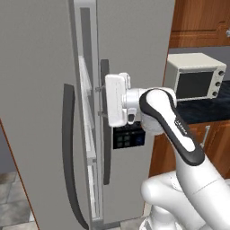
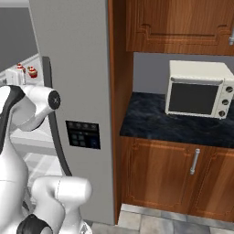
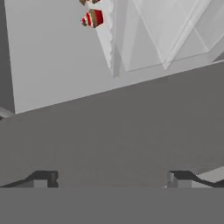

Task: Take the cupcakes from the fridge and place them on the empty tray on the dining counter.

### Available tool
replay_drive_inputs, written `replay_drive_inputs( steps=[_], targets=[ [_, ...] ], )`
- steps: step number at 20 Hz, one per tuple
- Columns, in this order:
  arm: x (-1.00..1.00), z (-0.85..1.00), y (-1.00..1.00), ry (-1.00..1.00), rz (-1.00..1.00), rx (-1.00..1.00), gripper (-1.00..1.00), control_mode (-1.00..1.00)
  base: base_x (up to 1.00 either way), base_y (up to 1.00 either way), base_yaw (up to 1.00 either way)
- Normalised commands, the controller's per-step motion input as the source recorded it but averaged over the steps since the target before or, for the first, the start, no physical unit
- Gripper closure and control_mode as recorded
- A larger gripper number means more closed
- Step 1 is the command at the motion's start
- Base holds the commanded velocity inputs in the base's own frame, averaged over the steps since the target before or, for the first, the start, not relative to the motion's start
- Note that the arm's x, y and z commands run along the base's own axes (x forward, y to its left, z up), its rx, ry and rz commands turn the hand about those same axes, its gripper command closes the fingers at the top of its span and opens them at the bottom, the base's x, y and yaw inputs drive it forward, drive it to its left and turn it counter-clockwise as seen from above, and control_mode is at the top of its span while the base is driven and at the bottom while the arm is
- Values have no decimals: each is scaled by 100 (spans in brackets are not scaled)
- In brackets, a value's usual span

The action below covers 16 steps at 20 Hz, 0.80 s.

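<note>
Early stage, by judgement: fetch not yet begun. Fridge (image 1: 134, 45) standing with the left door wide open, a broad gap beside the long dark handle (image 1: 104, 121); translucent shelves visible through the gap. Gripper (image 3: 112, 178) spread wide, nothing between the jaws, hand level with the gap at the handle, just above the dispenser panel (image 1: 128, 137). Grey door face close ahead of the fingertips (image 3: 43, 177) in the hand view.

Cupcakes (image 2: 26, 70) inside the fridge, on an upper white shelf, side by side, red-and-white tops showing. In the hand view one cupcake (image 3: 93, 19) beyond the door edge, well apart from the jaws.

Left, judged from the above: reach to the shelf, grasp each cupcake, carry to the tray on the dining counter. None delivered so far.

Toaster oven (image 2: 199, 89) on the wall counter, right of the fridge.
</note>
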Motion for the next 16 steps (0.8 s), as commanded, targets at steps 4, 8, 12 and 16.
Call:
replay_drive_inputs(
  steps=[4, 8, 12, 16],
  targets=[
    [26, 0, 49, 2, 12, 0, -100, -100, 0, 0, 0],
    [23, 0, 46, 1, 11, 0, -100, -100, 0, 0, 0],
    [2, 0, 48, 0, 12, 0, -100, -100, 0, 0, 0],
    [-1, 0, 49, 0, 13, 0, -100, -100, 0, 0, 0]
  ],
)
